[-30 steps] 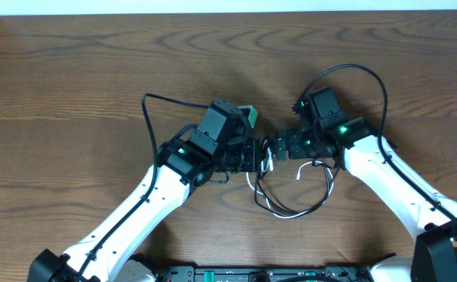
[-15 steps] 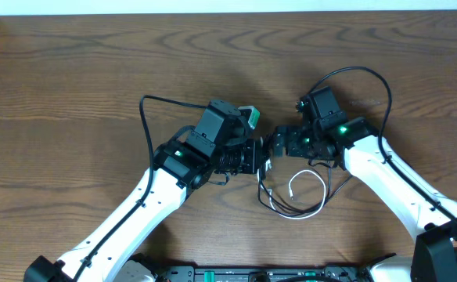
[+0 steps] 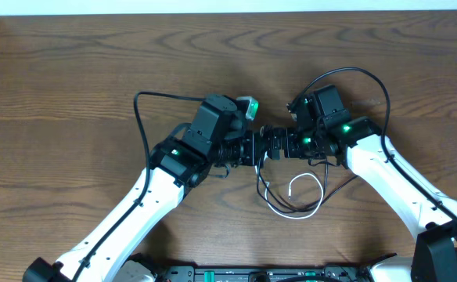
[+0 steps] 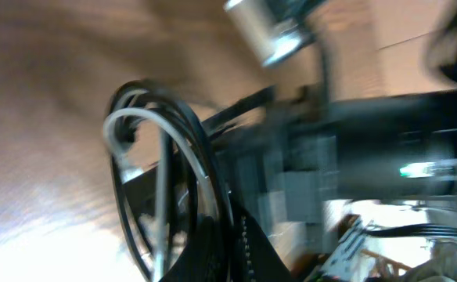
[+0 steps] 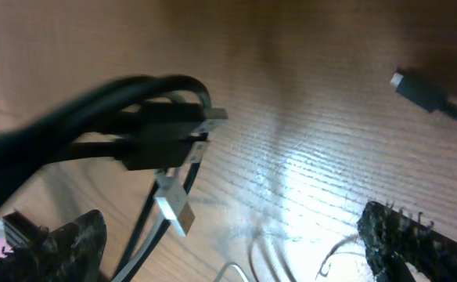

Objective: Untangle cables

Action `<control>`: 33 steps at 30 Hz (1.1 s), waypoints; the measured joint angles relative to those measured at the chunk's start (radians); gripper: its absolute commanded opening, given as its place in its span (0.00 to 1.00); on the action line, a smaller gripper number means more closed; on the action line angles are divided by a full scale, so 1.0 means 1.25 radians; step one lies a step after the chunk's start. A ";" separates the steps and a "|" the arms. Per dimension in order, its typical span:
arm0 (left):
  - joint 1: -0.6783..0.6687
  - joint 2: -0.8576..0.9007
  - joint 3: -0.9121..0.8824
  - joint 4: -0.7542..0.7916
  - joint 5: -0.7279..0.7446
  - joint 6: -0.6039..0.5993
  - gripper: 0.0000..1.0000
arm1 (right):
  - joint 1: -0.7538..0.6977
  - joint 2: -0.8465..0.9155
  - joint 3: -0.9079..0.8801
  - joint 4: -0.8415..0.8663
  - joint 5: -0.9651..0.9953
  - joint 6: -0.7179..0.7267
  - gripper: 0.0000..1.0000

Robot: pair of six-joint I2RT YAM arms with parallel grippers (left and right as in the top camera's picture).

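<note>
Wood surface, left hand gripping black cable and white cable, right hand wide, crowding close.

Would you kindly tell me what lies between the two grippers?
The tangled cables bunch between the left gripper and right gripper, as the overhead view shows.

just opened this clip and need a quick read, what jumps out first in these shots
The two grippers sit nose to nose at mid-table, the left gripper facing the right gripper. Just below them, a black cable and a white cable loop together over the wooden table. In the right wrist view, a cluster of black plugs with a white plug fills the left side.
</note>
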 measured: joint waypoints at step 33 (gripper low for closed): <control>0.309 -0.204 0.000 -0.182 -0.053 0.088 0.08 | -0.083 0.000 0.000 -0.188 0.605 0.156 0.99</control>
